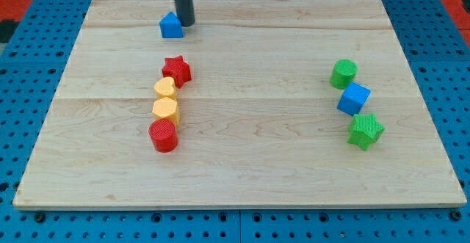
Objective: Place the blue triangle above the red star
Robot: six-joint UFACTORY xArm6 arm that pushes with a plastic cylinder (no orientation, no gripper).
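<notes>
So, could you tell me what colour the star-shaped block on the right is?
Green star, seen in the camera view.

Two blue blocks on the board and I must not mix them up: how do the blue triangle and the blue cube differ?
The blue triangle has a peaked top; the blue cube is boxy. The triangle sits at the view's top left, touching my tip; the cube sits at the right between the green cylinder and green star. Both share the same blue.

2 red blocks (176,70), 2 yellow (165,88), 2 blue (171,26), 2 green (343,74)

High front cam, angled down
</notes>
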